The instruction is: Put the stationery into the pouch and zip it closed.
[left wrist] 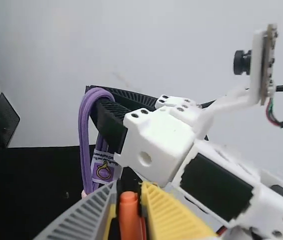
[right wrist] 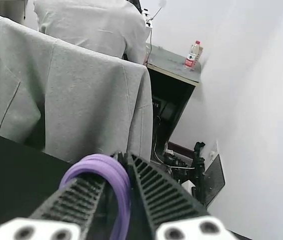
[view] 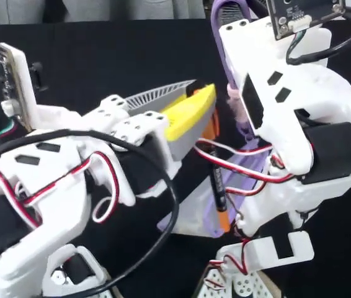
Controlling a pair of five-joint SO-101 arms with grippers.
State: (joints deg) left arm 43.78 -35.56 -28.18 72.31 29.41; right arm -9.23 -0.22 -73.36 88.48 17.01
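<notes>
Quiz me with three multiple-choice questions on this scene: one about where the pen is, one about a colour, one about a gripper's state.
1. Where is the pen?
A) flat on the table
B) in the left gripper
C) in a cup

2. What colour is the strap loop?
A) green
B) red
C) purple

3. How is the right gripper?
A) shut on the strap loop
B) open, empty
C) shut on a ruler

Answers: B, grey and yellow fingers clamp it; C, purple in both wrist views; A, black fingers pinch the loop.
</notes>
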